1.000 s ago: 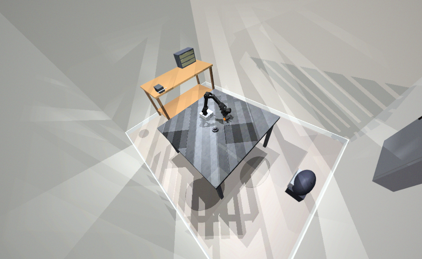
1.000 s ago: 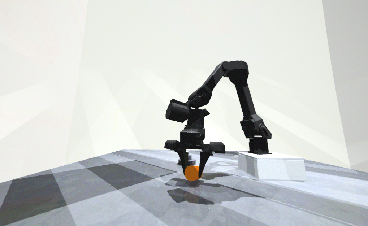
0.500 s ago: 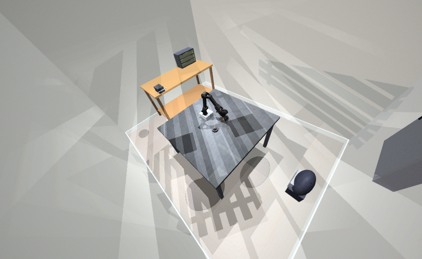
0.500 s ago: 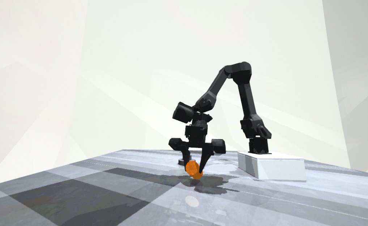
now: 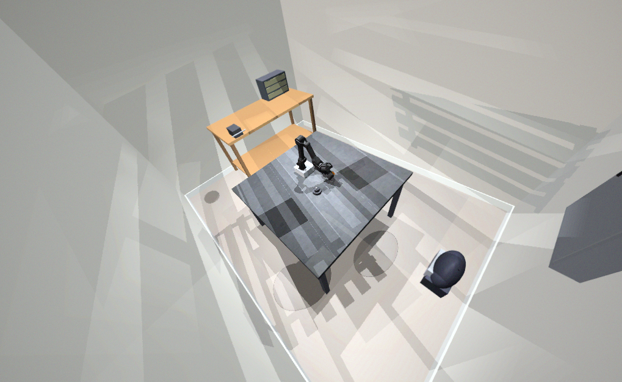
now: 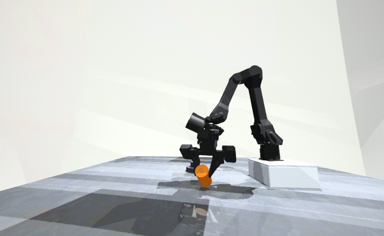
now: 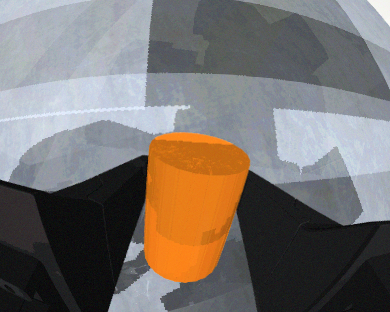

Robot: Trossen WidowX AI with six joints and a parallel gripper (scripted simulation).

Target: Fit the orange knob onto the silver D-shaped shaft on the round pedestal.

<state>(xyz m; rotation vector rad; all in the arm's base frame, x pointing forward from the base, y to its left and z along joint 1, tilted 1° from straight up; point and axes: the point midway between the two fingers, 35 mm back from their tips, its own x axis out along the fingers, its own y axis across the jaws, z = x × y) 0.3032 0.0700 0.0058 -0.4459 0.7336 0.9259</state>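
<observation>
Gripper point(image 6: 204, 174) pinching orange knob point(image 6: 202, 175), tilted, low over desk point(image 6: 99, 199). Advice: lift, level knob upright, check hole flat, align over pedestal point(image 5: 317, 191) shaft.

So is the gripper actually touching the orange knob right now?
Touching. The wrist view shows the orange knob pinched between both fingers of the gripper.

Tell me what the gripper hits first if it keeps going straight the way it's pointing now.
Likely the table top. The gripper points steeply down, shut on the orange knob, which hangs tilted just above the surface, so the knob's lower end would probably touch first. The gap is hard to judge.
</observation>
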